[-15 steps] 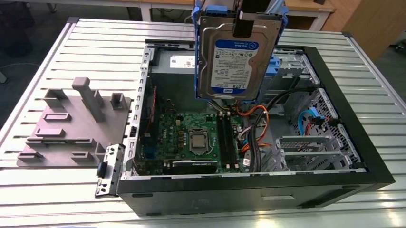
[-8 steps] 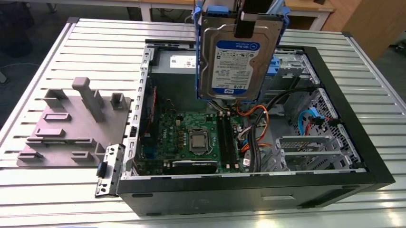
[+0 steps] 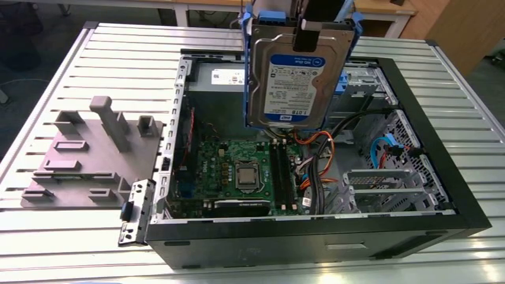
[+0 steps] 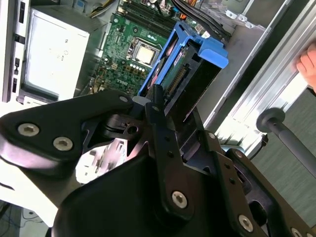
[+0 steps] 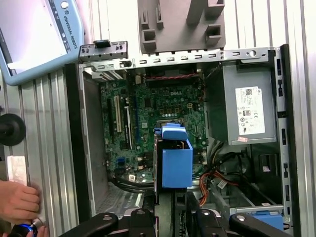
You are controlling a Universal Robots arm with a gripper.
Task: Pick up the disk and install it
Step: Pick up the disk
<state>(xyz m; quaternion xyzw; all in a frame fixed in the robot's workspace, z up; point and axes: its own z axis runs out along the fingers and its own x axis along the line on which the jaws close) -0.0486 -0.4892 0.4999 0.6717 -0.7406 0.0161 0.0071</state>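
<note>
The disk (image 3: 298, 77), a silver-grey hard drive with a white-and-blue label and blue plastic side rails, hangs upright above the open computer case (image 3: 465, 201). My gripper (image 3: 304, 31) is shut on it from above, one black finger lying over the labelled face. In both wrist views the disk (image 4: 200, 54) (image 5: 176, 163) shows end-on, with its blue rail end out beyond my gripper (image 4: 168, 96) (image 5: 170, 210) and the motherboard (image 5: 163, 113) behind it. The disk sits clear of the case's parts, over the motherboard and cable area.
A grey power-supply box (image 3: 225, 77) (image 5: 247, 111) sits at the case's far end. A metal drive cage (image 3: 361, 83) with a blue-fronted caddy (image 5: 269, 220) stands beside it. Cables (image 3: 339, 142) cross the case. A grey fixture block (image 3: 87, 151) lies on the slatted table. A person's hand (image 5: 17, 200) rests by the table edge.
</note>
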